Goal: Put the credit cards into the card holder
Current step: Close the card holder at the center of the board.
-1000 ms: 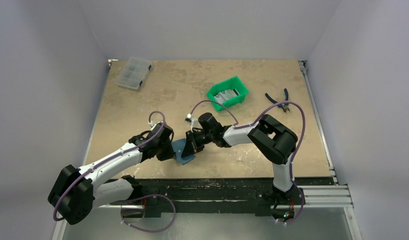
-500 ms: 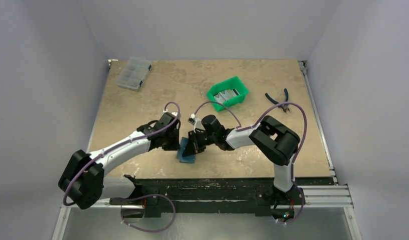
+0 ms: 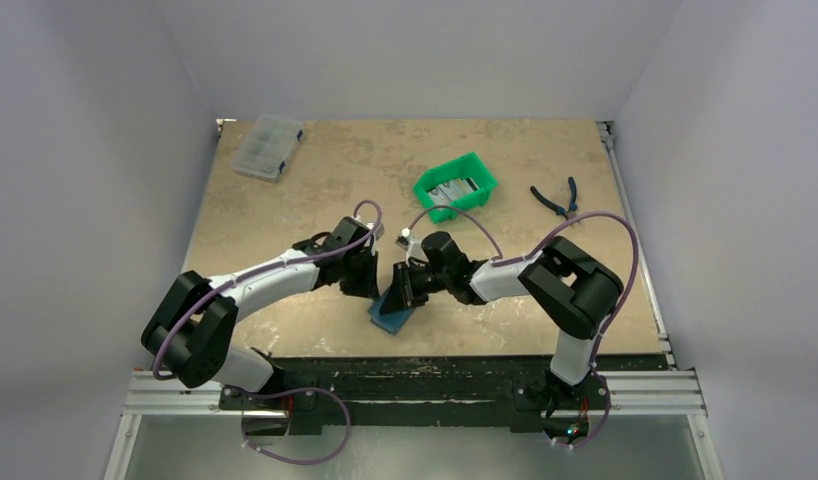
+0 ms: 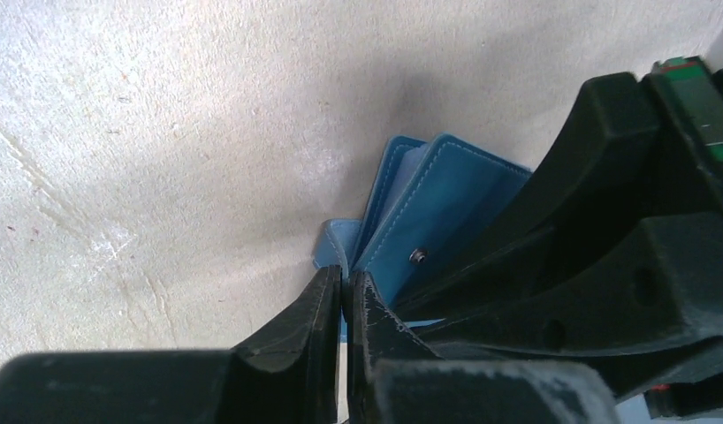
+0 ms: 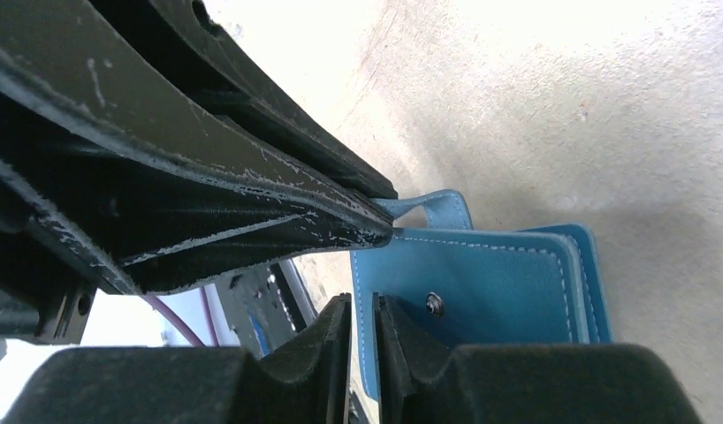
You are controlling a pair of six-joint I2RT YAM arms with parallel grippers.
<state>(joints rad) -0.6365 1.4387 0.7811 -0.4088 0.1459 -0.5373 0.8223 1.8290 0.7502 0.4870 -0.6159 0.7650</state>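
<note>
Both jaws are nearly closed on the card holder (image 5: 499,283): the left gripper (image 4: 344,296) pinches its snap tab, the right gripper (image 5: 364,318) is slightly open around its cover edge, near the table (image 3: 285,200) front. The credit cards (image 3: 453,190) lie close together in the green bin (image 3: 482,167). Opposed pulling could yank a thin flap free.

White links (image 3: 265,275), black joints (image 3: 570,290), purple cables (image 3: 595,218), scuffed black jaws

No text, brand or number can be read in any view. The credit cards (image 3: 453,190) in the green bin (image 3: 482,173), far beyond the right gripper (image 3: 399,289), are too small to read.
</note>
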